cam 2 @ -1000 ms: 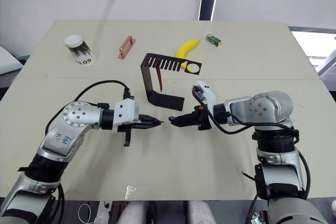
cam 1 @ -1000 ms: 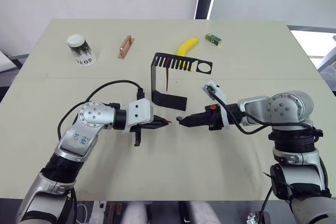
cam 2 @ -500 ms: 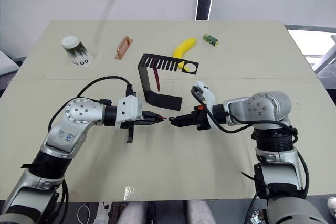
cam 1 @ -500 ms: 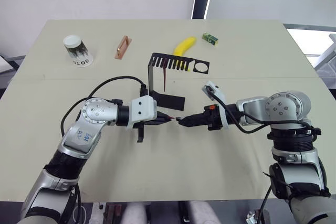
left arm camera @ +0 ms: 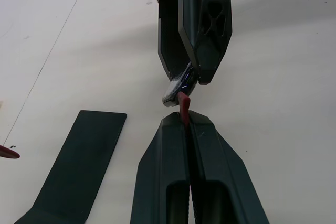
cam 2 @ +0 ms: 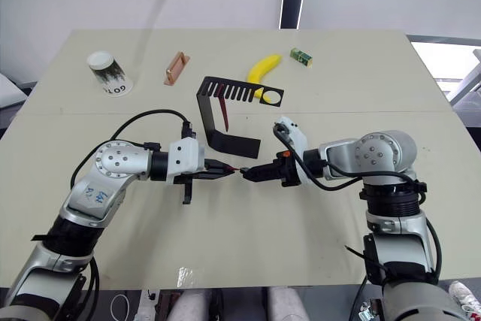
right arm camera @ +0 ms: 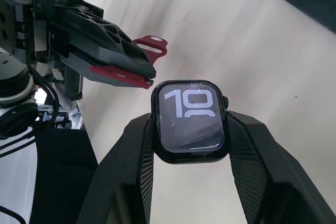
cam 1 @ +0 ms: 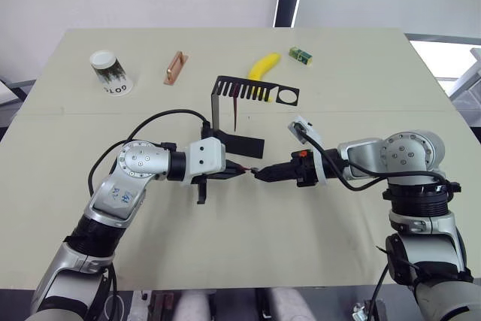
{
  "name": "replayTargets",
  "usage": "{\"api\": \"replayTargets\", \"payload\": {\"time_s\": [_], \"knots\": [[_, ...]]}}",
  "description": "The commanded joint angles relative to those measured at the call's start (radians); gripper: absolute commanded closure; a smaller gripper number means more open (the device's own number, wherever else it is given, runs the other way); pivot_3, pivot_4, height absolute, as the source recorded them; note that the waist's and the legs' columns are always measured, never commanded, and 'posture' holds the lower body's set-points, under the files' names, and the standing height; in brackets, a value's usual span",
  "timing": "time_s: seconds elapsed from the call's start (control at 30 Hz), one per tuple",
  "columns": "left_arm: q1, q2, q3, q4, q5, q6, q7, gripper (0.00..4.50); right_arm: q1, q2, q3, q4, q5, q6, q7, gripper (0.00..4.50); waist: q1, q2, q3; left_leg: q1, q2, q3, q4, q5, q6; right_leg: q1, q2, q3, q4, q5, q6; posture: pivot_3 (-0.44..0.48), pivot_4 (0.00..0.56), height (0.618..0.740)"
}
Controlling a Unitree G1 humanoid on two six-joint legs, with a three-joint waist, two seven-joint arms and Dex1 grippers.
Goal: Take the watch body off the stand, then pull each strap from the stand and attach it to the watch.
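The black stand sits mid-table, and one maroon strap hangs from its comb arm. In front of it my two grippers meet tip to tip. My left gripper is shut on the other strap, whose red end sticks out past the fingertips. My right gripper is shut on the watch body, which is clamped by its sides with its face showing "10". The strap's end touches the edge of the watch body.
At the back of the table stand a paper cup, a copper bar, a banana and a small green box. The stand's flat base lies just behind the grippers.
My left gripper has carried the strap to the right, closing the gap to the watch body until the two touch. The right gripper has barely moved.
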Motion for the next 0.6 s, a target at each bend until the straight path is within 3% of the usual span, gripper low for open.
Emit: {"api": "replayTargets", "payload": {"time_s": [0.03, 0.6], "knots": [[-0.007, -0.002, -0.001, -0.017, -0.002, -0.011, -0.001, 4.5, -0.021, -0.009, -0.026, -0.018, 0.036, 0.005, -0.016, 2.98, 0.0, 0.0, 0.0, 0.0, 0.0, 0.0, 0.0, 0.0, 0.0, 0.0, 0.0, 0.0, 0.0, 0.0, 0.0, 0.0, 0.15, 0.74], [-0.011, -0.009, -0.001, 0.01, 0.007, -0.03, 0.005, 4.5, -0.028, -0.013, -0.024, -0.008, 0.049, 0.005, -0.024, 2.98, 0.0, 0.0, 0.0, 0.0, 0.0, 0.0, 0.0, 0.0, 0.0, 0.0, 0.0, 0.0, 0.0, 0.0, 0.0, 0.0, 0.15, 0.74]]}}
